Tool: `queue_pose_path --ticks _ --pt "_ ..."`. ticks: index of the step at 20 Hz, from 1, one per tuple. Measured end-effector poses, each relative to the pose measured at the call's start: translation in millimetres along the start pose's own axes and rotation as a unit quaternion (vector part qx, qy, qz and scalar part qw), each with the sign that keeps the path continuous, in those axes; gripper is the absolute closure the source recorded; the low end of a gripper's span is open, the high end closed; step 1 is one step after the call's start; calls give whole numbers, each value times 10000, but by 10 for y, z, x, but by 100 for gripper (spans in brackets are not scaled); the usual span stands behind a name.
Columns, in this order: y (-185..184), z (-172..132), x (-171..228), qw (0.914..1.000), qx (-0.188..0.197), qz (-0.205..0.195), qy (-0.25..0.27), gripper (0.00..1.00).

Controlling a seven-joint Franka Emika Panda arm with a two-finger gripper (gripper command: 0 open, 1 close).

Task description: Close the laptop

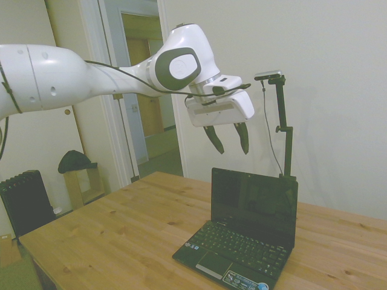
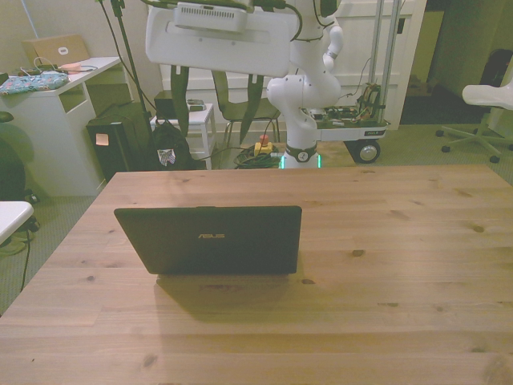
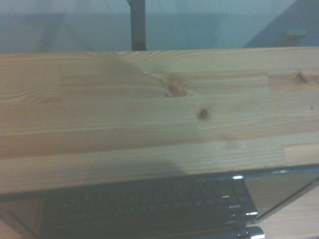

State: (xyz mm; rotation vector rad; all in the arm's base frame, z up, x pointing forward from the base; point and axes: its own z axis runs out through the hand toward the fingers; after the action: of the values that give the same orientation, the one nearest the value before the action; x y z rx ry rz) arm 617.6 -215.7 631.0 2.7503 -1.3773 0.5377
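Observation:
The laptop (image 1: 248,232) is a small black netbook standing open on the wooden table (image 1: 121,229), its screen upright and keyboard and stickered palm rest showing in the side view. The front view shows the back of the laptop's lid (image 2: 210,238) with a small logo. My gripper (image 1: 230,140) hangs in the air above the lid's top edge, well clear of it, open with nothing between its dark fingers (image 2: 179,98). In the wrist view the laptop's keyboard (image 3: 149,206) shows blurred in front of the bare table planks (image 3: 149,114).
Beyond the table's far edge stand a white desk (image 2: 48,120) at the front view's left, a dark chair (image 2: 240,112) and a wheeled base (image 2: 353,132). A dark radiator (image 1: 24,202) stands on the floor in the side view.

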Motion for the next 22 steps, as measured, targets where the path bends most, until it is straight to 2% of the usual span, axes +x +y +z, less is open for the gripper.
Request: queue_pose_path --ticks 8,17,18,22 --pt "-151 463 458 9996 235 140 -2 0" --pt "-357 800 498 9990 402 128 -154 0" --pt "-353 822 500 9989 412 142 -176 100" --pt "-297 859 531 9987 415 201 -210 100"
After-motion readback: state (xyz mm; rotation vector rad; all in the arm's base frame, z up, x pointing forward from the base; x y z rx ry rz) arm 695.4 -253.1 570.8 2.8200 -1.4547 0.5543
